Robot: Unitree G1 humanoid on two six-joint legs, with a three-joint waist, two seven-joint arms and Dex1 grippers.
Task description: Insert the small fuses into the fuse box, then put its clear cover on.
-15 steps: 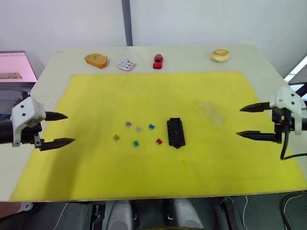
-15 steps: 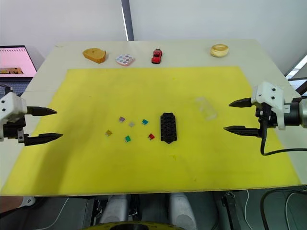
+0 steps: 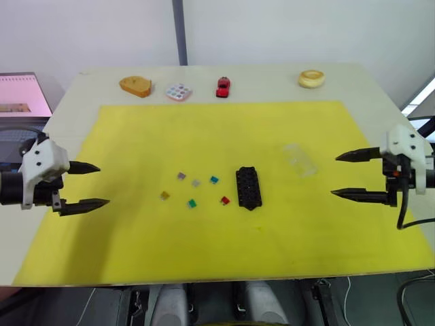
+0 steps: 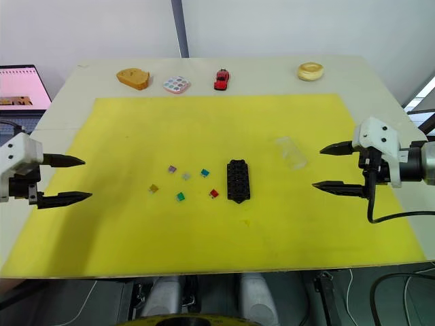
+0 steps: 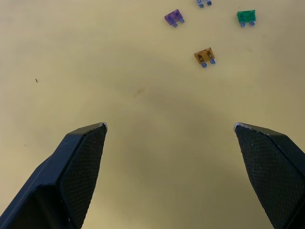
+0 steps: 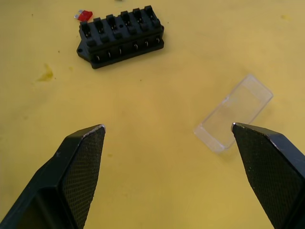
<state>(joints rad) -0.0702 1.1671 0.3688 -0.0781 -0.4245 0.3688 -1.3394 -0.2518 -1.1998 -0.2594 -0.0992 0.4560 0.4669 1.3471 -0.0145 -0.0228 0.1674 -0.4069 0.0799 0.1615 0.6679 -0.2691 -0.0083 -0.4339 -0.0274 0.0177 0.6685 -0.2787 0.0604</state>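
Note:
The black fuse box (image 3: 249, 187) lies near the middle of the yellow mat (image 3: 224, 136). Just left of it lie several small fuses: purple (image 3: 181, 176), grey (image 3: 196, 183), teal (image 3: 214, 180), amber (image 3: 164, 195), green (image 3: 192, 203) and red (image 3: 225, 200). The clear cover (image 3: 300, 159) rests on the mat right of the box. My left gripper (image 3: 90, 185) hovers open at the mat's left edge, well left of the fuses. My right gripper (image 3: 353, 175) hovers open near the right edge, a little right of the cover. Neither holds anything.
Along the table's far edge stand an orange wedge-shaped piece (image 3: 136, 85), a small round paint palette (image 3: 179, 91), a red toy car (image 3: 223, 86) and a tan roll of tape (image 3: 311, 79). A screen (image 3: 20, 95) stands beyond the table's left side.
Both grippers have moved slightly inward over the mat, still open. The objects on the mat lie as before.

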